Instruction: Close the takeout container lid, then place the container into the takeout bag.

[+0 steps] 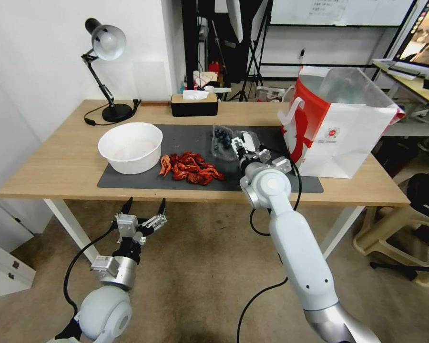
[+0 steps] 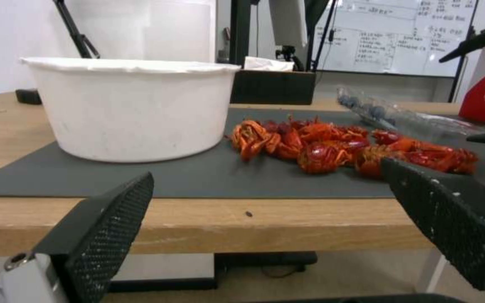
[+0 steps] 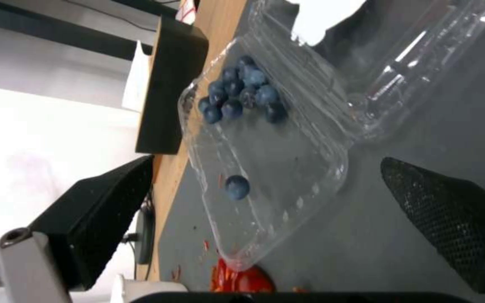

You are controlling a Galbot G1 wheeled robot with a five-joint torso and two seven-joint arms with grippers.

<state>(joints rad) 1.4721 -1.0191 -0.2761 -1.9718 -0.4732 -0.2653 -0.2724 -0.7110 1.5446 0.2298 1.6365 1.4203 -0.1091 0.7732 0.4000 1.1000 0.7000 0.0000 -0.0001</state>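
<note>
Between the spread, empty fingers of the right gripper (image 3: pixel 265 210) at frame centre lies the open takeout container (image 3: pixel 265 168), its lid (image 3: pixel 417 71) upper right. Centre of the head view, it lies on the grey mat (image 1: pixel 186 138); takeout bag (image 1: pixel 343 138) stands right. Lower left, the left gripper (image 1: pixel 144 208) hangs open, empty.

Both arms wear glossy white shells with rounded joints and silver metal wrist collars; black cables loop off each wrist; the left hand (image 1: pixel 144 208) has black fingers (image 2: pixel 107 227) with cross-hatched pads; behind the right hand (image 1: pixel 238 150) sit grey brackets.
</note>
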